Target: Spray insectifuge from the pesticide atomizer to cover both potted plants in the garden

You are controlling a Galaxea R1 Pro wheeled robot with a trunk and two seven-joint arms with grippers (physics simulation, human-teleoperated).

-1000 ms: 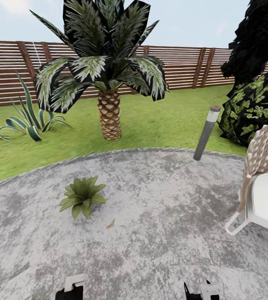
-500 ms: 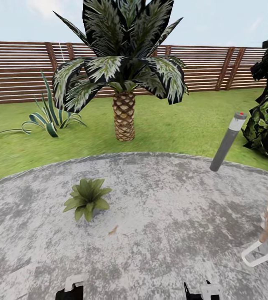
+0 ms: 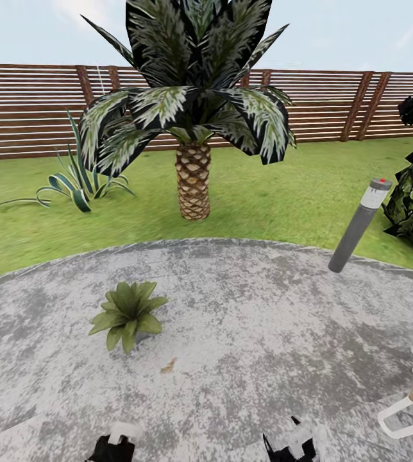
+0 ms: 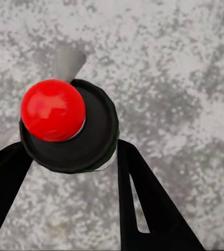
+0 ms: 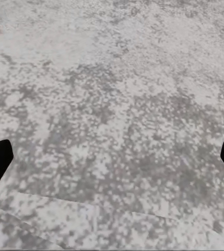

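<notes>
Round grey paved patio [image 3: 264,333], mottled: one potted plant [image 3: 127,309], a small brown leaf scrap [image 3: 167,367], white chair frame foot [image 3: 406,420].

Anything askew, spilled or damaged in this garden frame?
The grey bollard lamp at the edge of the patio leans sideways rather than standing upright. A small brown scrap lies on the patio near the potted plant. Nothing else stands out.

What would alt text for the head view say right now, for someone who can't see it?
A small potted plant sits on the round grey patio, ahead and left of the robot, with both gripper tips, left and right, at the bottom edge. Beyond lie lawn, a palm, an agave, a bollard lamp and a slatted fence.
</notes>
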